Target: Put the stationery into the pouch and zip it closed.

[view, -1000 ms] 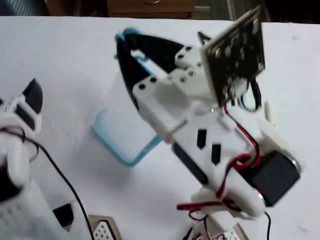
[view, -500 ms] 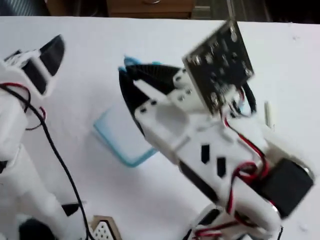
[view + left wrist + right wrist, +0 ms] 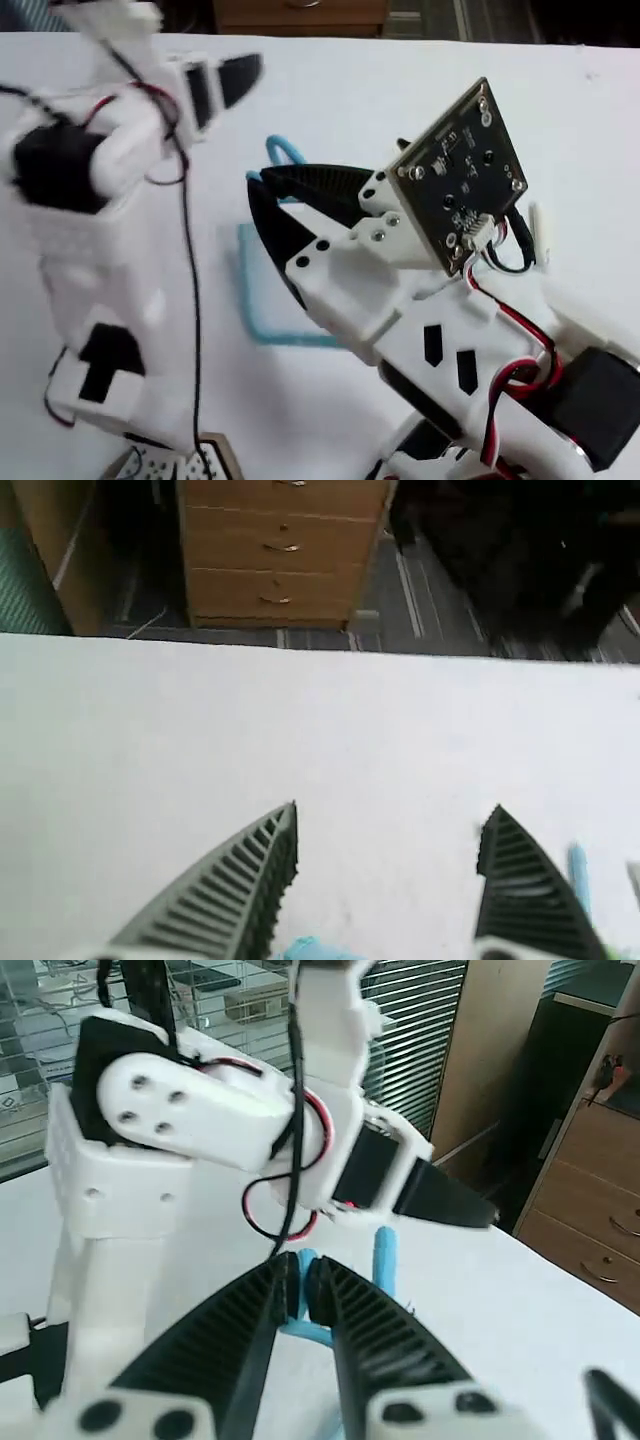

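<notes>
Right gripper (image 3: 300,1268) is being kept clamped on the blue edge of the pouch (image 3: 247,300), which is lying on the white table (image 3: 340,90) under that arm. Left gripper (image 3: 393,825), fingers apart, is being swung up from the near left toward the pouch. Wooden drawers (image 3: 280,550) are being seen beyond the table.

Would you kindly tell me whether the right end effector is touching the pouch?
Touching. The right wrist view shows the right end effector shut on a blue edge of the pouch.
</notes>
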